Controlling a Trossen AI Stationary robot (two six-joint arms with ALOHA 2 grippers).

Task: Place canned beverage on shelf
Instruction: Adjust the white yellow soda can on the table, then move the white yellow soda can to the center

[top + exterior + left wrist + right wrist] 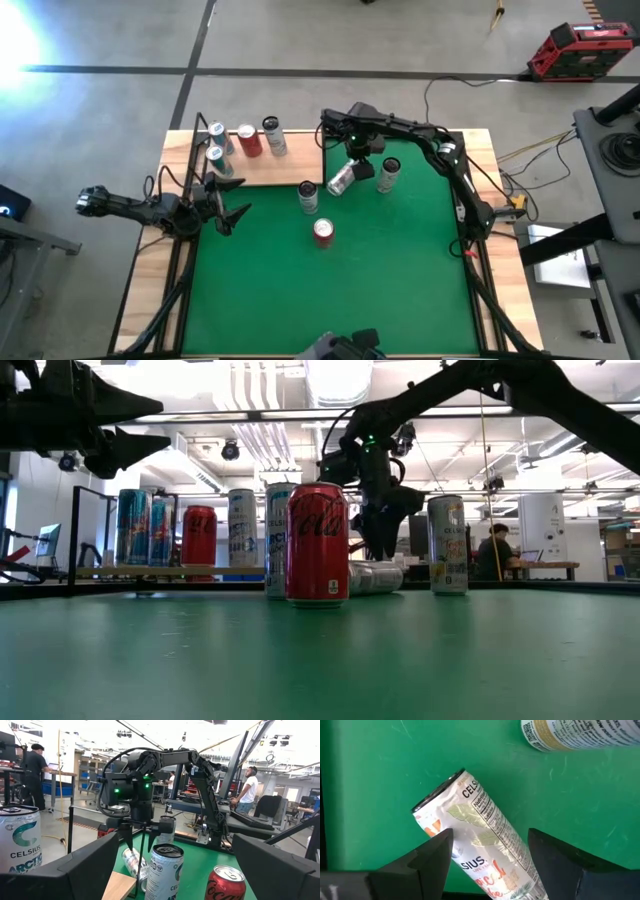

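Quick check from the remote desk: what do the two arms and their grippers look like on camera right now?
Both arms are dark, near-black jointed links with black cables along them. The right arm shows a small green light near its wrist, seen in the high, low and left wrist views. The right gripper has two wedge-shaped black fingers. The left gripper has the same pointed dark fingers. No legible markings.

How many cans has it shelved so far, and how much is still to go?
Four cans already stand on the shelf. The right gripper hangs open over a fallen can on the mat, fingers either side, not yet gripping. Three more cans stand upright on the mat: a red one, one by the shelf's edge, one further right. The left gripper waits open by the shelf.
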